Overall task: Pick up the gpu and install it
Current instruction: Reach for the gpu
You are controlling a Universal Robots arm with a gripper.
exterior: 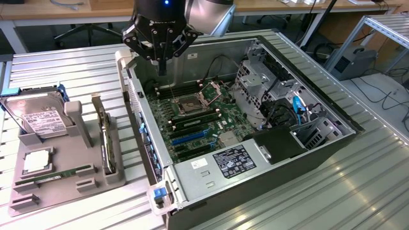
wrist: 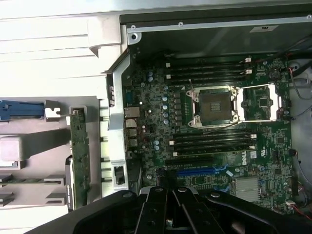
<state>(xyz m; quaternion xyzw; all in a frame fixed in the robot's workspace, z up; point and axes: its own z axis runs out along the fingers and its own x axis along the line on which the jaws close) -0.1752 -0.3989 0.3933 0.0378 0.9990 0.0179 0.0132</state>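
While clenched and empty, gripper point(exterior: 162, 66) vertical above the computer case point(exterior: 217, 52), gpu point(exterior: 106, 141) well apart.

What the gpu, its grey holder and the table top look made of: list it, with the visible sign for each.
gpu: dark green circuit board, probably fibreglass laminate, matte, with tiny components showing; a pale, metal-looking bracket at one end.
grey holder: matte, blocky moulded shapes; likely plastic, perhaps printed.
table top: ribbed slats with bright streaky reflections; looks like bare aluminium.
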